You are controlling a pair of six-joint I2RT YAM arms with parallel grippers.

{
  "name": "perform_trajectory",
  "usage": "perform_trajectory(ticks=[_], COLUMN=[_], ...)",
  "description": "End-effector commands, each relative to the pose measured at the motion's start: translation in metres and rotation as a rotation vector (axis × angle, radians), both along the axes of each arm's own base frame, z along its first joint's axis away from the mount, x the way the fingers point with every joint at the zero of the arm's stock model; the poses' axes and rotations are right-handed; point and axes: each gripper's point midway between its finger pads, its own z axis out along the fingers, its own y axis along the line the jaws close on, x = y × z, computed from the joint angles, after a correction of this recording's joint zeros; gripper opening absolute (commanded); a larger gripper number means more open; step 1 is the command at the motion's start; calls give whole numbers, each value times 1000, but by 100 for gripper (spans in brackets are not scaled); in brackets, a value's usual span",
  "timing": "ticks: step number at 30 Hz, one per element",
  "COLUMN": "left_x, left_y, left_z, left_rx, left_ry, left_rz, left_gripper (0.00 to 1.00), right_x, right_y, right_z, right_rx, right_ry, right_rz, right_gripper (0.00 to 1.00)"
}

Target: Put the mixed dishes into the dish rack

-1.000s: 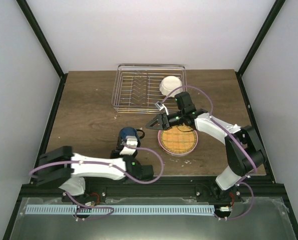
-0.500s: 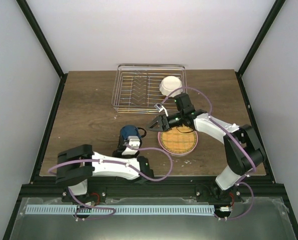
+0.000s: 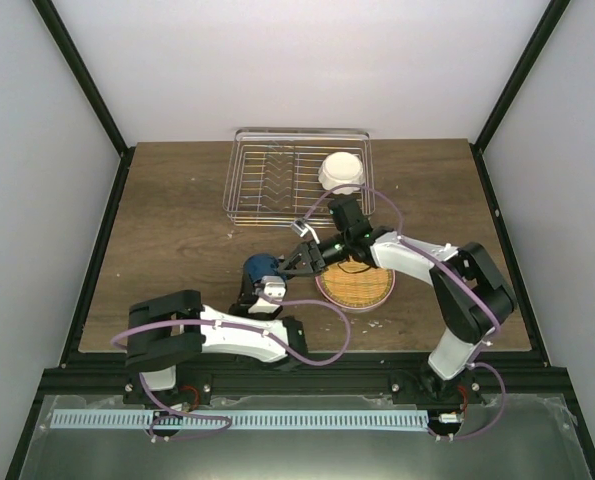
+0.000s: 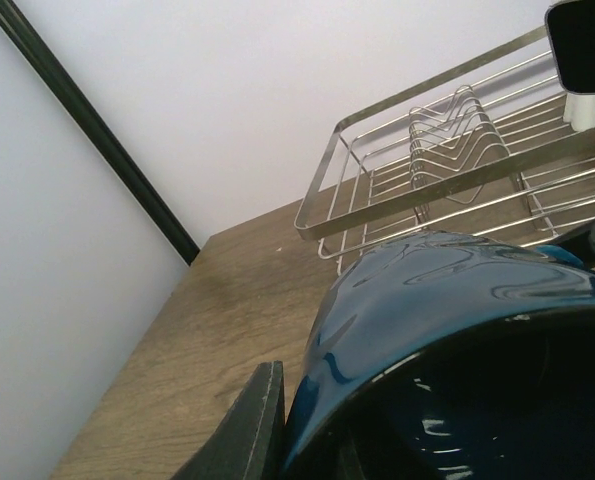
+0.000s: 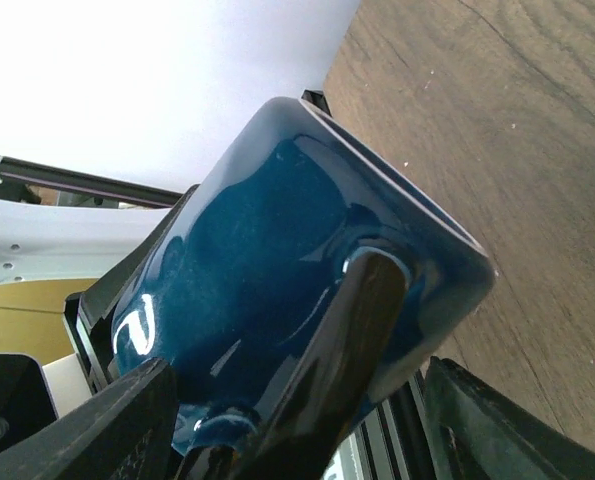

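Right wrist view: glossy dark blue mug (image 5: 257, 260), bright reflections.

Two robot arms, the left arm (image 3: 227, 335) and the right arm (image 3: 414, 256), have white link shells, black joints and black bases. Thin lilac cables (image 3: 344, 335) loop along both. The left gripper (image 3: 255, 280) and the right gripper (image 3: 289, 266) are black, with tapered wedge-shaped fingers (image 5: 97, 425).

Top cam overhead, facing down, L+R wrist cams close-up, all share mug (image 5: 277, 260)
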Motion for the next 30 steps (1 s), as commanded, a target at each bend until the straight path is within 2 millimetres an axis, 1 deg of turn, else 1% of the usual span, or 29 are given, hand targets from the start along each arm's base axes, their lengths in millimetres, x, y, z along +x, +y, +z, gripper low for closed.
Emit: perform_trajectory(ticks=[1, 5, 10, 15, 20, 26, 30], left_x=[1, 2, 2, 2, 2, 1, 1], left_y=[-19, -21, -23, -26, -23, -18, -16], left_z=[12, 10, 7, 5, 1, -3, -2], left_rx=[-64, -71, -94, -117, -152, -172, -178], left_ry=[-69, -71, -76, -81, -83, -81, -80], left_rz=[-70, -71, -73, -75, -71, -64, -61], left_gripper=[0, 0, 0, 1, 4, 9, 12], right_x=[-4, -8, -14, -15, -13, -9, -5], right_y=[9, 12, 14, 16, 17, 19, 20], right_z=[4, 2, 4, 1, -1, -7, -13], right_rx=[37, 47, 78, 84, 84, 72, 54], right_ry=[15, 32, 48, 57, 55, 54, 51], right_rz=[40, 59, 83, 93, 88, 72, 60], right_gripper=[67, 59, 49, 34, 20, 13, 11])
